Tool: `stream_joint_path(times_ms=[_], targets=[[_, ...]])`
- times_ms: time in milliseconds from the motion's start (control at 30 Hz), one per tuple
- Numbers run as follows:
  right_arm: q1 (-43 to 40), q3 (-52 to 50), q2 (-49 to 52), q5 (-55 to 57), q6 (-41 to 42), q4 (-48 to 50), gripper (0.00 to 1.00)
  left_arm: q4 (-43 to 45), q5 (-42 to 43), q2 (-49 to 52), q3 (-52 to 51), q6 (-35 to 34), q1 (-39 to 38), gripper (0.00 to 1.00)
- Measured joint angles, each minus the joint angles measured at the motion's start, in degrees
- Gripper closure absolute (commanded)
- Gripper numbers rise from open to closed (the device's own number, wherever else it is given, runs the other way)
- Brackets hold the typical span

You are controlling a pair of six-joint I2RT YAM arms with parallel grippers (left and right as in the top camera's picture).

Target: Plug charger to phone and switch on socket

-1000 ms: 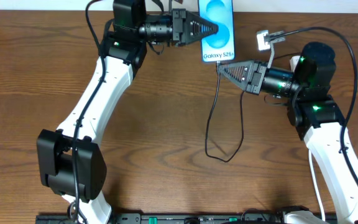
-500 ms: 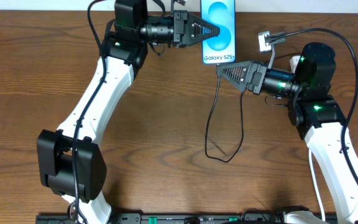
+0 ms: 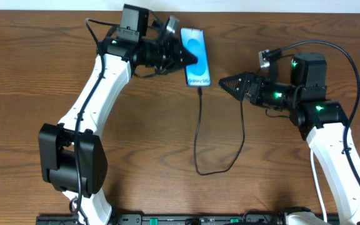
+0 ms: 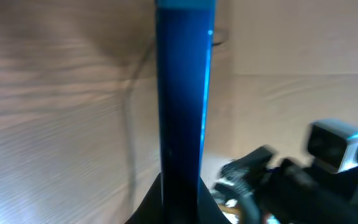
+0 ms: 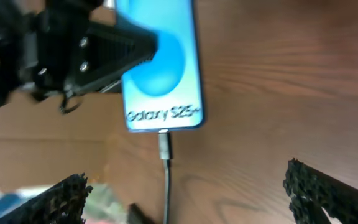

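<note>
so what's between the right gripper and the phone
Only the charger, plugged into the phone, over bare table; clearest in the right wrist view.

The left gripper [image 3: 191,60] is now holding the phone [image 3: 199,70] further left and lower. The charger [image 3: 197,134] is now sitting in the phone's bottom edge, its loop lying further left. The right gripper [image 3: 222,81] is standing open, drawn back from the cable.
</note>
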Motion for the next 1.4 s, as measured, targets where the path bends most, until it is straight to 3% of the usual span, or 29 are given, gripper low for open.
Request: stream_joint_path(times_ms=[167,333,800,1400], targets=[[0.0,0.0,0.0,5.9,-1.0,-2.6,0.01,-8.2,-7.2,0.3,0.0,7.1,-2.3,0.92],[0.0,0.0,0.0,9.2,-1.3,-3.3,0.01,-10.5,-11.9,3.9,0.0,9.6,-5.8,0.93],[0.0,0.0,0.0,12.3,-2.6,-6.2,0.01,-10.6,-10.4,17.5,0.0,10.6,-7.2,0.93],[0.0,0.0,0.0,12.7,-2.8,-7.6,0.01,-9.4,-12.0,19.5,0.0,11.0,-7.3,0.93]])
